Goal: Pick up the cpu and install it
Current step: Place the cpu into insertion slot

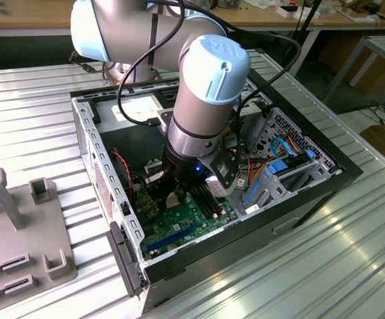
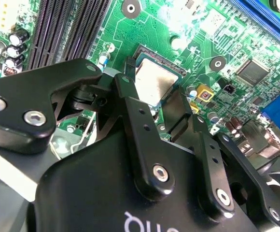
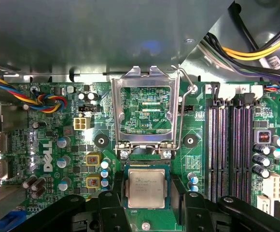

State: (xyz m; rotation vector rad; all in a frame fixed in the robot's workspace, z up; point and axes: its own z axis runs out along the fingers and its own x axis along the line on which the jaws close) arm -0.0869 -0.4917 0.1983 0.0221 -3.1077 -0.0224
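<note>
The black gripper (image 3: 147, 195) holds its fingers (image 3: 113, 212) parted only by the width of the small, flat, square cpu (image 3: 147, 187) with its dull grey centre, and they appear to pinch two opposite edges. The cpu lies in the socket near the middle of the green motherboard (image 3: 77, 145), just short of the upright silver load plate (image 3: 145, 108). Seating it well likely means keeping it level and square, with no sideways sliding. The contacts beneath are hidden, so full seating cannot be judged.
</note>
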